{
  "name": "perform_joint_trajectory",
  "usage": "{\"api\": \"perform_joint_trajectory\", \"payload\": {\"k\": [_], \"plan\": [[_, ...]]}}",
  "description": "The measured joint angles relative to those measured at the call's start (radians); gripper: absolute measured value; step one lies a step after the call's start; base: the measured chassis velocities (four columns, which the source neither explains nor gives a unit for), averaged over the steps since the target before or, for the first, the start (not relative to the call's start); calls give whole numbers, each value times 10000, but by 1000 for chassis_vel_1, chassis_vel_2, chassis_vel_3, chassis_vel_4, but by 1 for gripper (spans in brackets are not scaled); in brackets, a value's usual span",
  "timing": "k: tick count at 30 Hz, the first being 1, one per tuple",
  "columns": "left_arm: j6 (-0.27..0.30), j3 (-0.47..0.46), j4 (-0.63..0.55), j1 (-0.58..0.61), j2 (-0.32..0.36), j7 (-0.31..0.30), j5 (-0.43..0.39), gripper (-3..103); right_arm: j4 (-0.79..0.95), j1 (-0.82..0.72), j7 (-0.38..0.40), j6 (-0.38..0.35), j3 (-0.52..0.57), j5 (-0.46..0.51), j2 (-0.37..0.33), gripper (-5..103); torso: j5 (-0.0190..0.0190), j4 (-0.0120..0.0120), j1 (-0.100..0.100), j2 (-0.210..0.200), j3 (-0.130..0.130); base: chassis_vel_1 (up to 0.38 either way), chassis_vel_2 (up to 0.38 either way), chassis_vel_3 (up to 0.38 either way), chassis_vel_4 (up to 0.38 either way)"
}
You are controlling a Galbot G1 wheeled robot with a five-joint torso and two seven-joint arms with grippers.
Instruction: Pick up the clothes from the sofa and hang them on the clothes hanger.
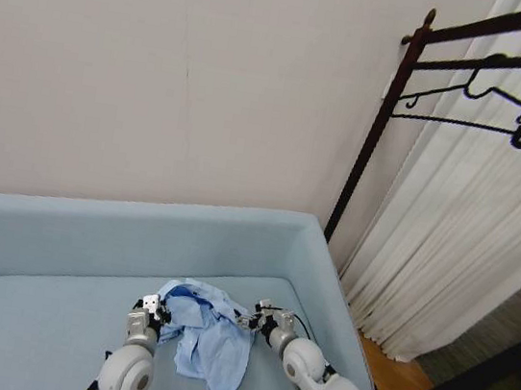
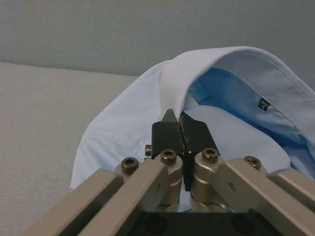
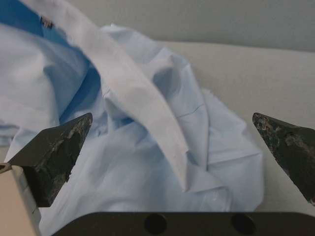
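shirt (image 1: pixel 210 335) lying on sofa (image 1: pixel 58 254): left pincer (image 1: pixel 157 309) pressed together at its collar, right pincer (image 1: pixel 249 318) spread at 3 o'clock; lifting and hanging on rack (image 1: pixel 387 106), 1 o'clock, remain.

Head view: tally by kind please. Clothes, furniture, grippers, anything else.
shirt: 1
sofa: 1
clothes rack: 1
curtain: 1
grippers: 2 (left gripper, jaws shut on the shirt; right gripper, jaws open beside it)
Total: 6
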Motion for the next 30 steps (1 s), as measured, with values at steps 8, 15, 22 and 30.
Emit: {"api": "perform_joint_trajectory", "payload": {"k": [8, 15, 22, 30], "plan": [[-18, -61, -71, 20, 20, 5, -3, 0, -736, 163, -134, 71, -303, -138, 270, 100, 0, -1, 0, 0, 0, 0, 0, 0, 0], [-19, -92, -96, -7, 71, 5, -35, 0, -937, 183, -134, 123, -321, -197, 433, 100, 0, -1, 0, 0, 0, 0, 0, 0, 0], [-20, -97, -86, -52, 87, 5, -82, 0, -1115, 208, -204, 142, -339, -237, 587, 76, -1, -1, 0, -1, 0, 0, 0, 0, 0], [-20, -82, -29, -182, 109, 0, -169, 0, -1207, 166, -215, 202, -317, -263, 665, 47, 0, -1, 0, -1, 0, 0, 0, 0, 0]]}}
